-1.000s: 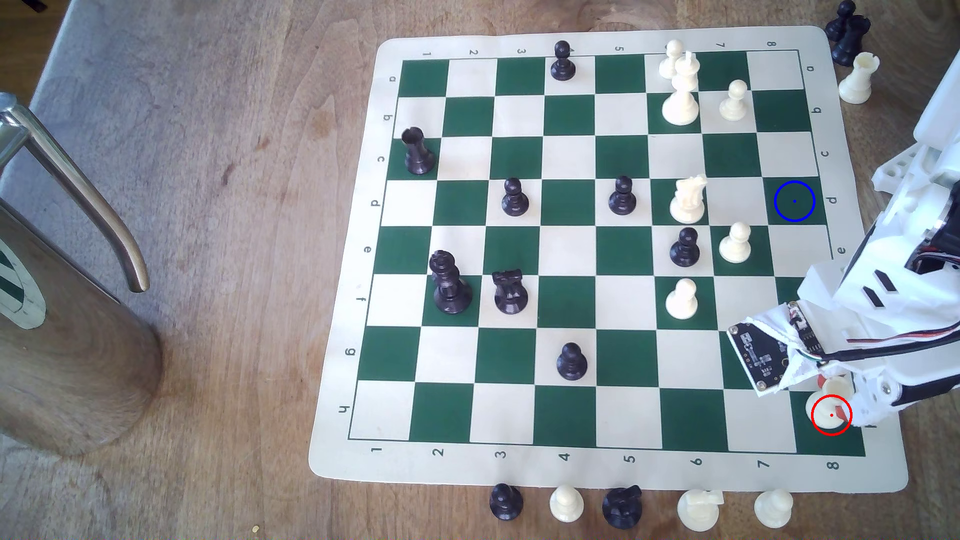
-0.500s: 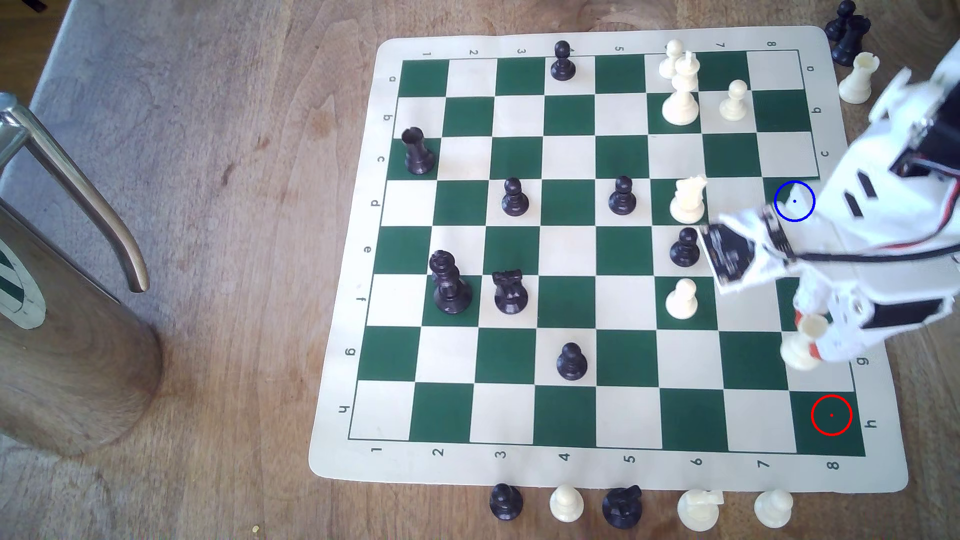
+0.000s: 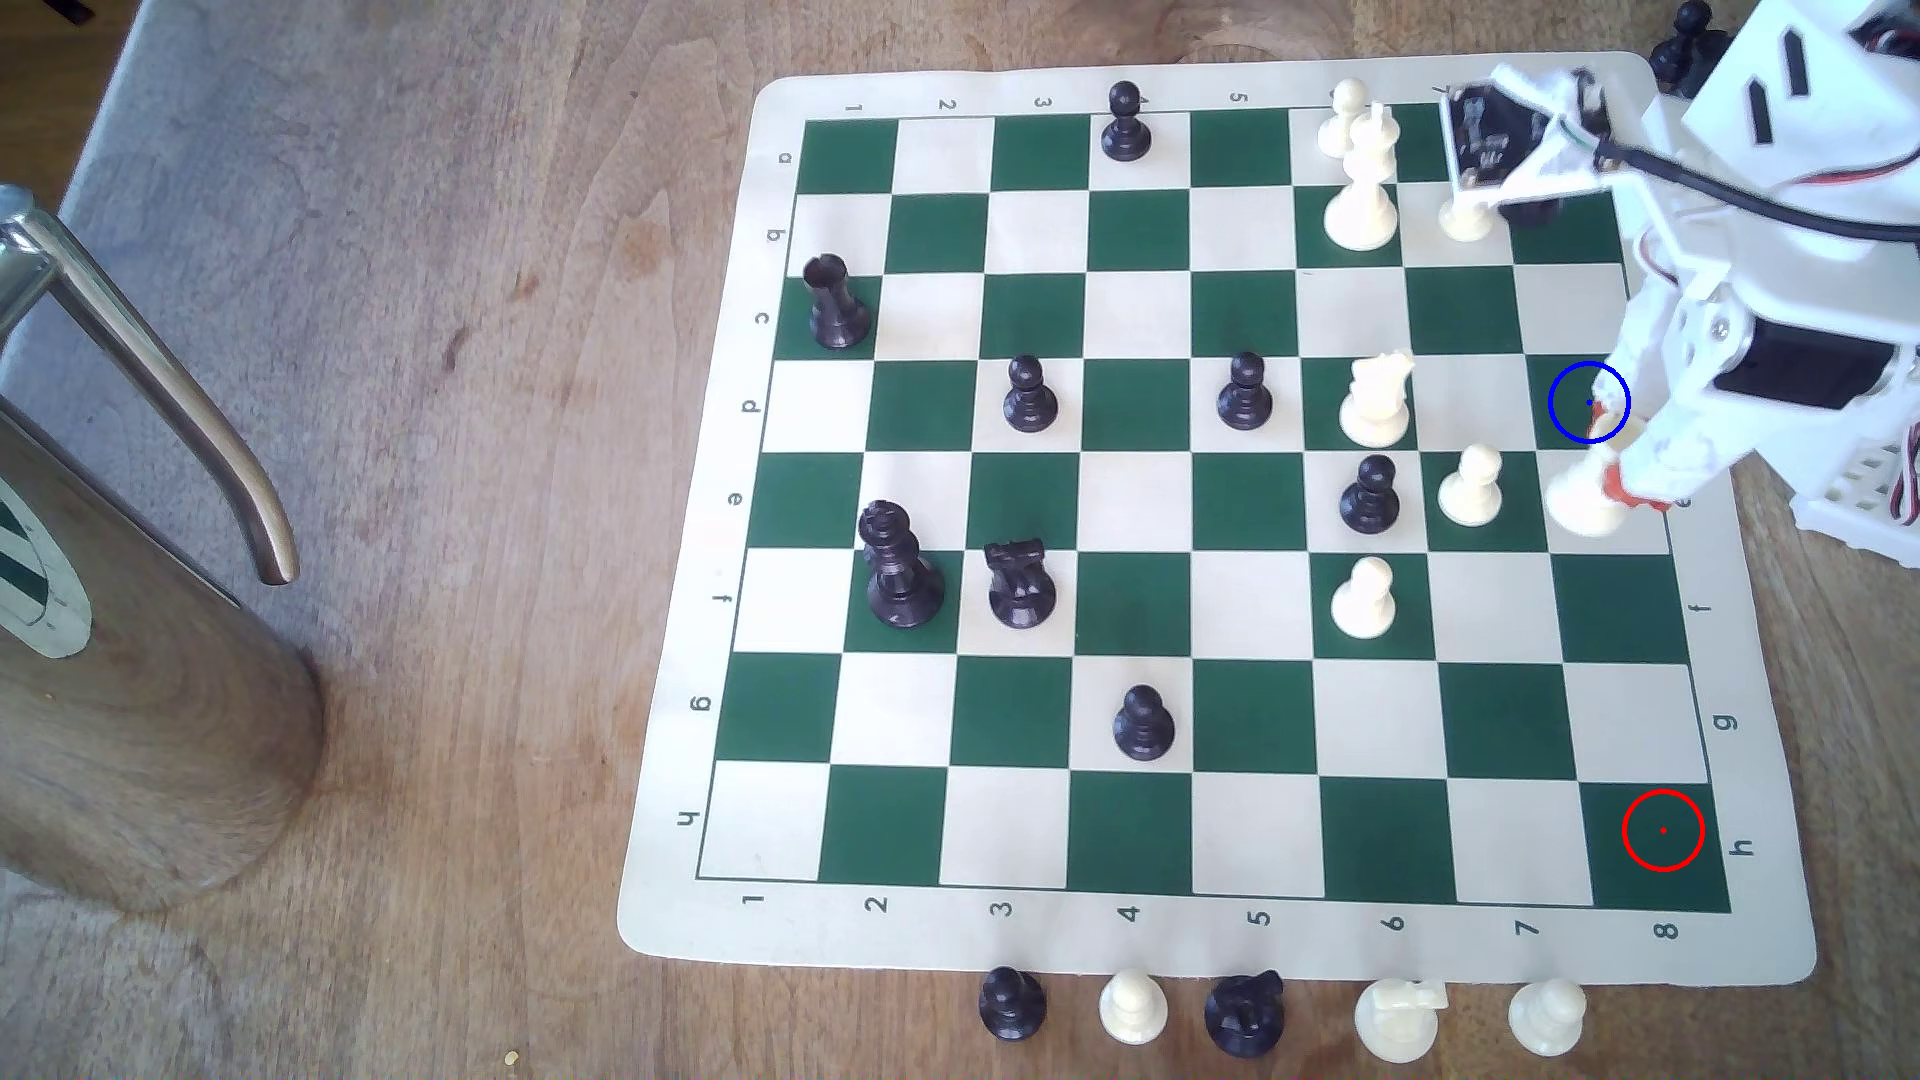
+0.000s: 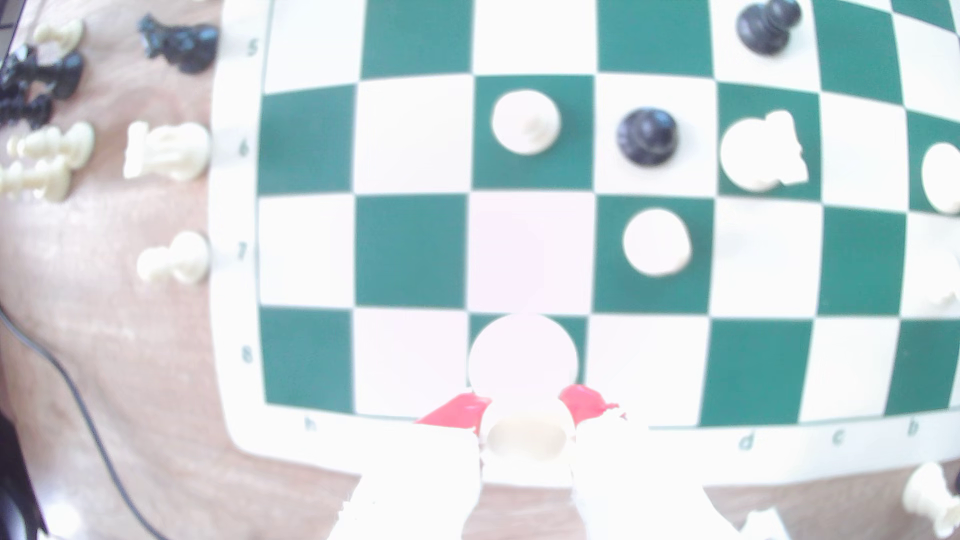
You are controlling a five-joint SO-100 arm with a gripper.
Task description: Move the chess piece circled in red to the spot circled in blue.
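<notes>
The cream rook (image 3: 1581,501) hangs tilted above the board's right-hand column in the exterior view, its base swung out toward the board, with my gripper (image 3: 1621,486) shut on its upper part. It is just below the blue-ringed green square (image 3: 1571,399), whose ring one white finger partly covers. The red-ringed green square (image 3: 1662,830) at the board's near right corner stands bare. In the wrist view the rook (image 4: 522,358) sits between the red-tipped fingers (image 4: 457,410) of the gripper (image 4: 524,415), its round base over a green edge square.
A cream pawn (image 3: 1470,486), a black pawn (image 3: 1369,496) and the cream knight (image 3: 1377,400) stand left of the held rook. Another cream pawn (image 3: 1363,597) is further down. The arm overhangs the board's upper right corner. Captured pieces (image 3: 1132,1005) line the near edge.
The gripper lifted the rook off the red-ringed square and carried it up the exterior view along the right column to just below the blue ring. The arm swung the same way.
</notes>
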